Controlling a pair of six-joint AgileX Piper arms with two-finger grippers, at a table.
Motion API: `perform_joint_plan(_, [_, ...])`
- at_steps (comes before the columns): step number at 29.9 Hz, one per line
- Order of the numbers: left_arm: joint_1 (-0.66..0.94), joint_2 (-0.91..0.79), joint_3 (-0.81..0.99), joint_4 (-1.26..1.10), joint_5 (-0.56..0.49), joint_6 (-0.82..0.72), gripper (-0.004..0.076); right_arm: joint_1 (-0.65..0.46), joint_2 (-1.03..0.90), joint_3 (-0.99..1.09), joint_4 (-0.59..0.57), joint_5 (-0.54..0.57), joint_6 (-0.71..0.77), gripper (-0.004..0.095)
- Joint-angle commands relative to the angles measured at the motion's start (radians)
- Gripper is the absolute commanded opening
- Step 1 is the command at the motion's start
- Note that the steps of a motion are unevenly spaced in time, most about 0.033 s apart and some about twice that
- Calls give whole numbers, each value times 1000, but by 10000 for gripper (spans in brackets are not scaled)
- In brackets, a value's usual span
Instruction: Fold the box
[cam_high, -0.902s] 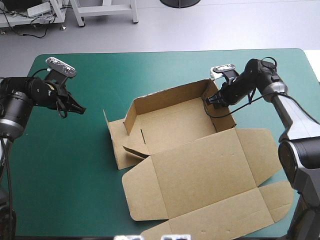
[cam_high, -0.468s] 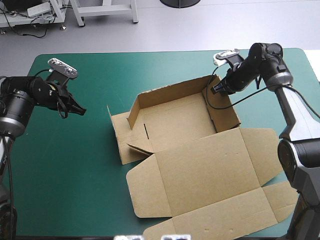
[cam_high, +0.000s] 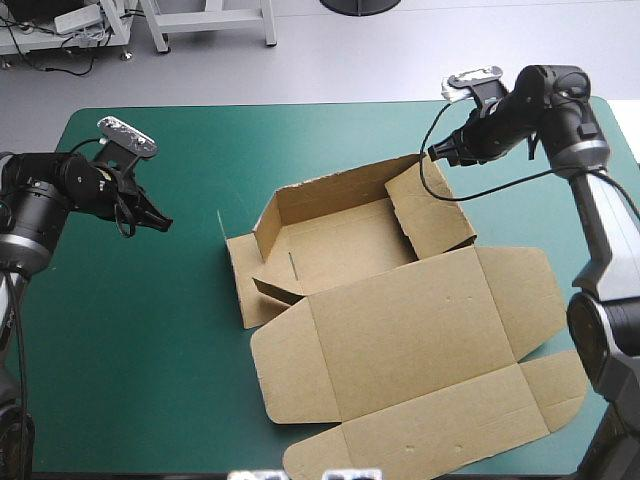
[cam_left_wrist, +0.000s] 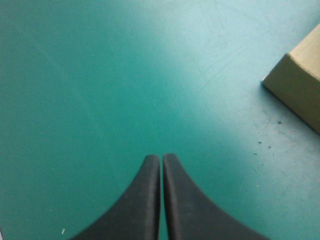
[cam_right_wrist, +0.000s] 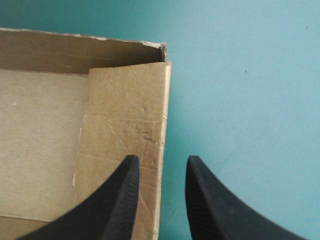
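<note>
High view: brown cardboard box half-formed: 2 walls up, left flaps loose, lid flat. Left black fingers closed, empty; right black fingers parted over wall edge.

Brown box on teal-green table

- Table: rounded corners, top wholly under a teal-green cover.
- Lying flat and smooth, reaching to every visible edge.
- Few small dark specks on the cover, left wrist view; faint scuff lines alongside.
- One pale fleck, same view.
</note>
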Motion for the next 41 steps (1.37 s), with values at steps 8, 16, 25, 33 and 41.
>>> perform_joint_plan(8, [0, -31, -27, -20, -47, -1, 8, -1, -298, 109, -16, 12, 85, 311])
perform_joint_plan(16, [0, -31, -27, -47, -32, -1, 8, -1, -273, 114, -61, -77, 149, 296])
perform_joint_plan(25, [0, -31, -27, -47, -27, 1, 8, -1, -151, 131, -14, 10, 33, 297])
perform_joint_plan(33, [0, -31, -27, -47, -25, 1, 8, -1, -46, 131, 10, 10, -1, 306])
perform_joint_plan(41, [0, -31, -27, -47, -25, 1, 8, -1, 21, 133, 47, 10, -36, 306])
